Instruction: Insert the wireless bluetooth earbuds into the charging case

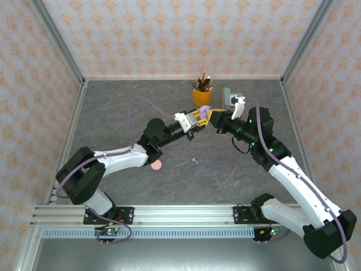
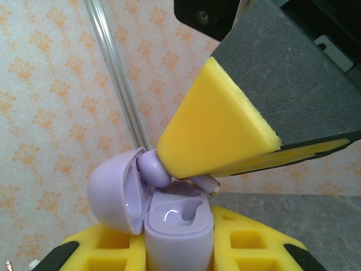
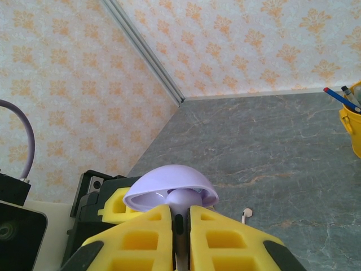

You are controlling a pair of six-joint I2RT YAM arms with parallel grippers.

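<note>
My left gripper (image 1: 197, 117) (image 2: 179, 251) is shut on the open lilac charging case (image 1: 205, 110) (image 2: 179, 228) and holds it upright above the table. The case's lid (image 2: 115, 189) (image 3: 169, 179) is swung back. My right gripper (image 1: 216, 119) (image 3: 179, 219) is shut on a lilac earbud (image 2: 153, 168) (image 3: 185, 200). The bud's head sits at the hinge side, just over the case's moulded well, and its stem tip (image 2: 210, 184) points away. A loose earbud (image 1: 194, 160) (image 3: 246, 213) lies on the table. A pink case (image 1: 157, 165) peeks from under the left arm.
A yellow cup of pens (image 1: 202, 93) (image 3: 352, 121) stands just behind the two grippers. A grey and white object (image 1: 232, 97) sits to its right. Patterned walls enclose the grey table (image 1: 141, 101) on three sides.
</note>
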